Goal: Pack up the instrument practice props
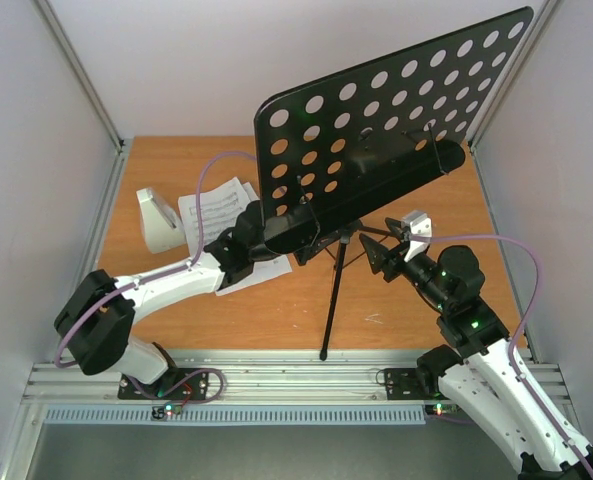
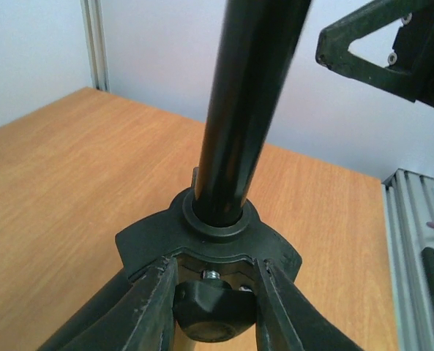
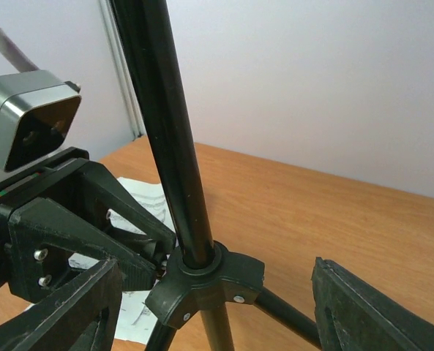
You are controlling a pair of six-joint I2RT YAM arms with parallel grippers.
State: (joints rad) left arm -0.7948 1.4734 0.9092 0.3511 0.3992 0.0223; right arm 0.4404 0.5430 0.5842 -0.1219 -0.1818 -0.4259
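Now L end effector (image 2: pixel 215 281) pinches stand knob (image 2: pixel 213 314); R end effector (image 3: pixel 213 300) open.

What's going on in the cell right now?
The left end effector is closed on the black knob at the music stand's tripod hub. The right end effector is open, its fingers short of the hub, not touching. The stand is upright and unfolded. The sheet-music pages and metronome lie at the far left of the table, unpacked.
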